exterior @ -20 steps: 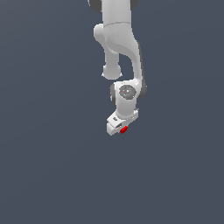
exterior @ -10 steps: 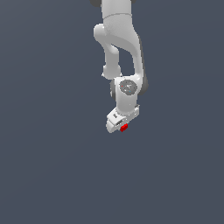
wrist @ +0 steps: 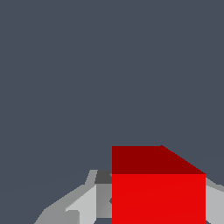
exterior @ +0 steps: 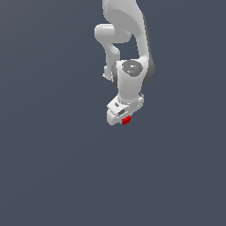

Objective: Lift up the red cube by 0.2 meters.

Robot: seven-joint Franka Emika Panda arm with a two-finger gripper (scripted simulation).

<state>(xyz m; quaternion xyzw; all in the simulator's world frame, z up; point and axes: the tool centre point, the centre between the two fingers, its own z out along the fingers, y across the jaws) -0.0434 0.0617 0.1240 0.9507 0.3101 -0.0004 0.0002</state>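
Exterior view first: the white arm (exterior: pixel 126 48) comes down from the top edge of the picture, bends at a rounded joint, and ends in the gripper (exterior: pixel 123 118) near the middle of the frame; the red cube (exterior: pixel 126 119) sits at the lower tip of the gripper, very small against the white body, only partly showing under it; the surroundings are one plain dark grey-blue background (exterior: pixel 53 167), so I cannot tell here if the cube touches any surface. Wrist view next: the red cube (wrist: pixel 158 192) fills much of the lower part of the picture, its bright front face and darker top face both visible; a grey finger (wrist: pixel 81 203) presses against one side of it, and a piece of the other finger (wrist: pixel 213 202) shows on the opposite side; the gripper (wrist: pixel 151 205) is pinching the cube between them.
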